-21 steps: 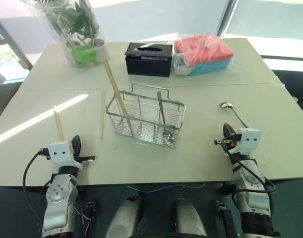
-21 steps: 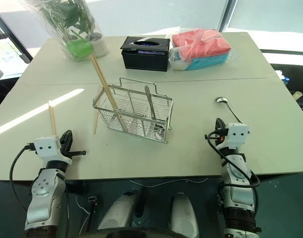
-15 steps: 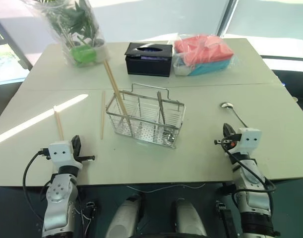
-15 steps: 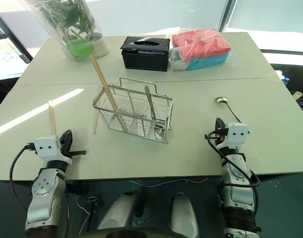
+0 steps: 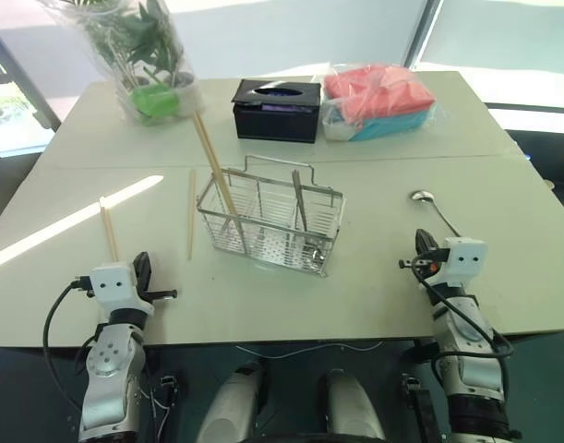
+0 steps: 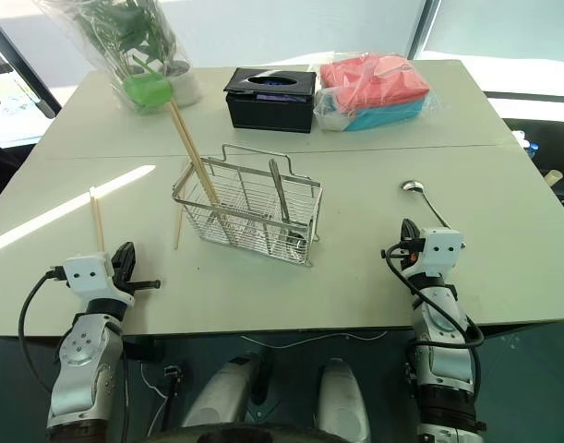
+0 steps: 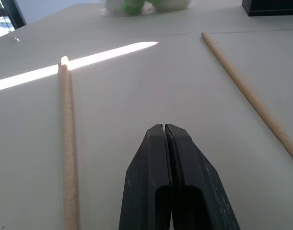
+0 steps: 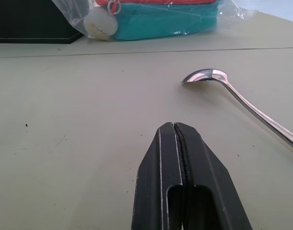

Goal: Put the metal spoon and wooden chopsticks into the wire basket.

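Nearest, the left hand (image 5: 141,270) and right hand (image 5: 421,247) rest at the front edge of the tabletop (image 5: 374,286), each with fingers pressed together and holding nothing. Just beyond the left hand lies one of the wooden chopsticks (image 5: 108,231), another (image 5: 191,213) lying nearer the wire basket (image 5: 270,220); two more lean inside it beside a silver utensil (image 5: 300,199). The metal spoon (image 5: 435,211) lies flat just ahead of the right hand. Farther off stand a bagged plant (image 5: 138,55), black tissue box (image 5: 277,109) and bagged cloths (image 5: 378,100). Likely hazards: flat, thin pieces may slide away under the closing fingers; the long leaning chopsticks could tip the light basket if knocked.
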